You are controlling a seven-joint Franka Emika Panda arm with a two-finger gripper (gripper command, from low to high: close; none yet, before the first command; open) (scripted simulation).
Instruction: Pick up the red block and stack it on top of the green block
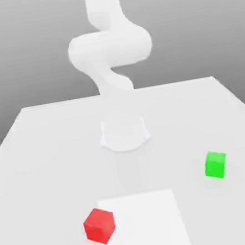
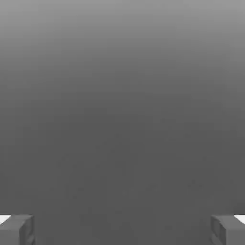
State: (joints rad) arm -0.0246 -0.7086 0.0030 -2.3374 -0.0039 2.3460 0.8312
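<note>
White tabletop (image 1: 36,161) under a plain grey backdrop carries both cubes. Taking the arm's round base (image 1: 124,133) as clock centre in the exterior view, the red block (image 1: 100,225) sits at about seven o'clock and the green block (image 1: 215,164) at about four, well apart. The red block rests flat, turned corner-on to the camera; being a cube, it has no long axis. The gripper (image 2: 122,229) is spread wide, pinching nothing; the red block's bearing from it cannot be told.
</note>
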